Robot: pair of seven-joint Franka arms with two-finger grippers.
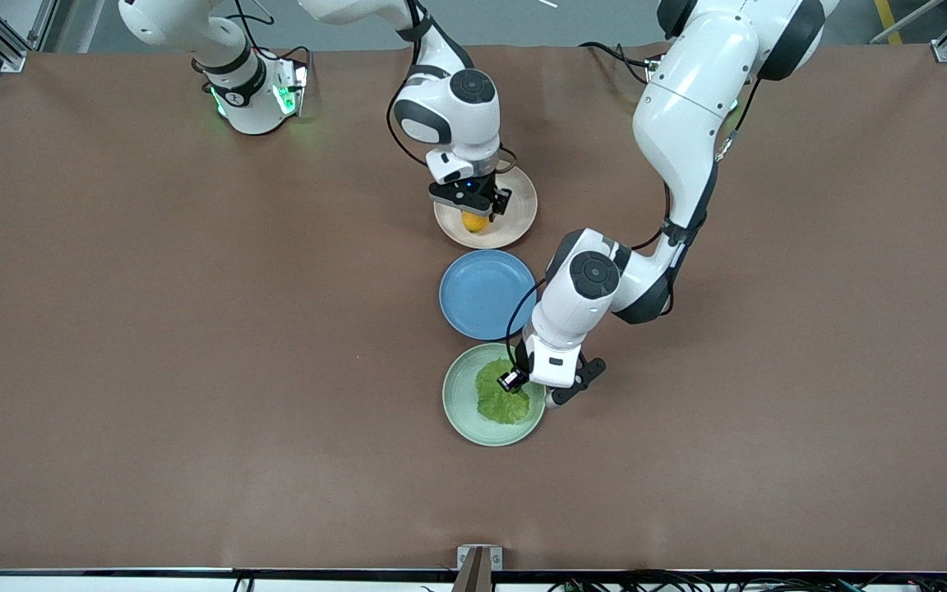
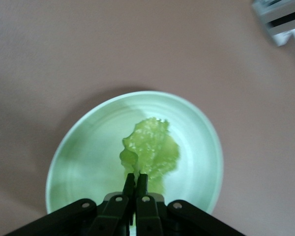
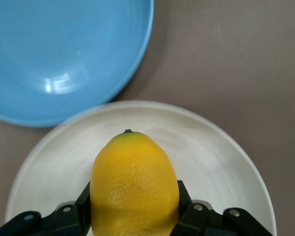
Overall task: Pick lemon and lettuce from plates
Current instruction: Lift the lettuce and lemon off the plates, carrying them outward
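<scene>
Yellow lemon (image 3: pixel 134 184) and green lettuce (image 2: pixel 151 152) both pinched, still on their plates.
Right gripper (image 3: pixel 133 206) clamps the lemon on the beige plate (image 1: pixel 519 215); left gripper (image 2: pixel 136 183) nips the leaf on the mint plate (image 1: pixel 459 403). Next up, I'd say: lift straight.

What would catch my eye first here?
Three plates lie in a row mid-table, and both arms are down at its end plates. The right gripper is shut on the lemon on the beige plate, farthest from the camera. The left gripper pinches the lettuce on the green plate, nearest; the blue plate lies between.
</scene>
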